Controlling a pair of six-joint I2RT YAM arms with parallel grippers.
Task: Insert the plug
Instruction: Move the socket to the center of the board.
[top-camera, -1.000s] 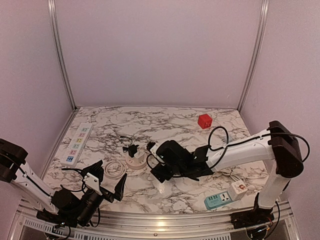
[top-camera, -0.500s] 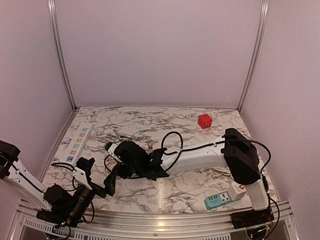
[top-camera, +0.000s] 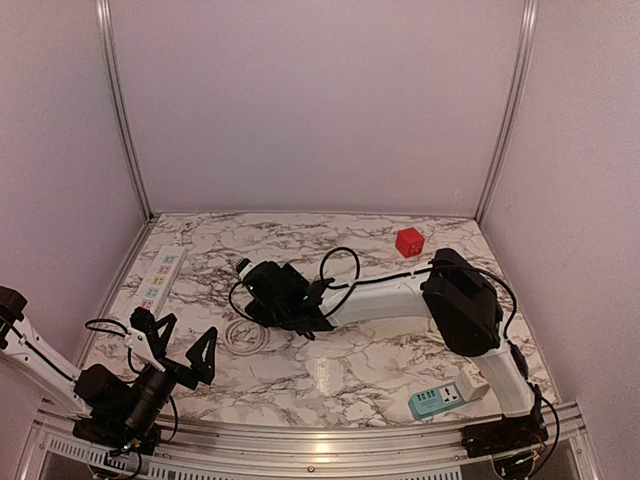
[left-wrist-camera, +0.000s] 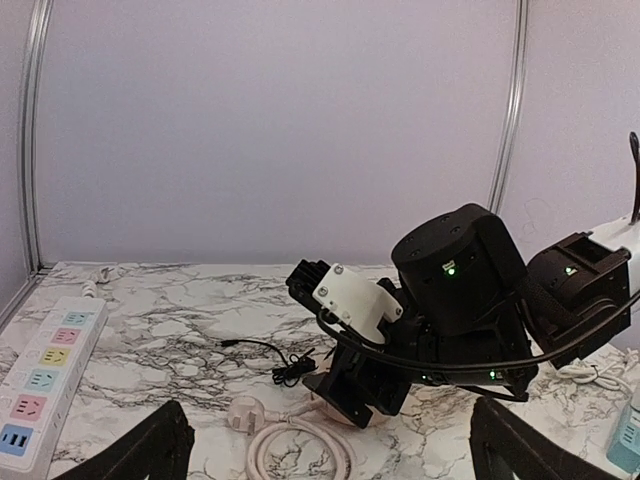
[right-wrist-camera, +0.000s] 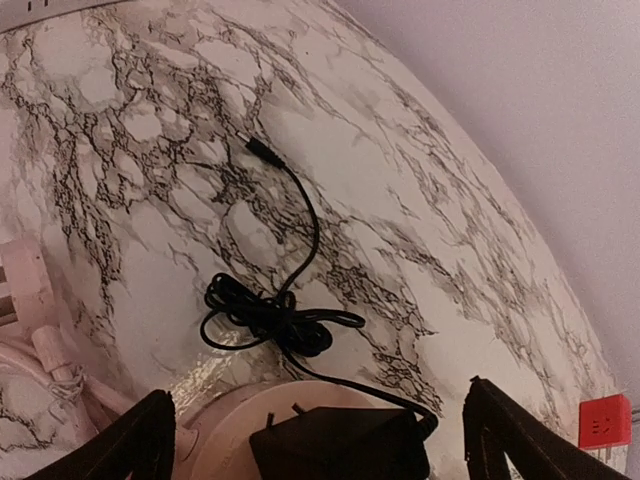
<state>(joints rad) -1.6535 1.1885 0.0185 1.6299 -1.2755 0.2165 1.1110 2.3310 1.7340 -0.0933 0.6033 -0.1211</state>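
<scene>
A white marble-patterned desk (top-camera: 360, 375) with black veins sits inside plain pale lilac walls (top-camera: 320, 100), joined by silver metal corner posts (top-camera: 122, 110).

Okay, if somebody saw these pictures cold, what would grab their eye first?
The right arm lying across the marble table, the right gripper open over a black adapter on a round white base. Then the red cube at the far right and the pastel power strip along the left edge.

Your black plug (right-wrist-camera: 340, 442) sits on top of the round cream socket (right-wrist-camera: 225, 425). Its thin black cable (right-wrist-camera: 265, 318) is bunched up just beside it on the marble surface (right-wrist-camera: 150, 150).
</scene>
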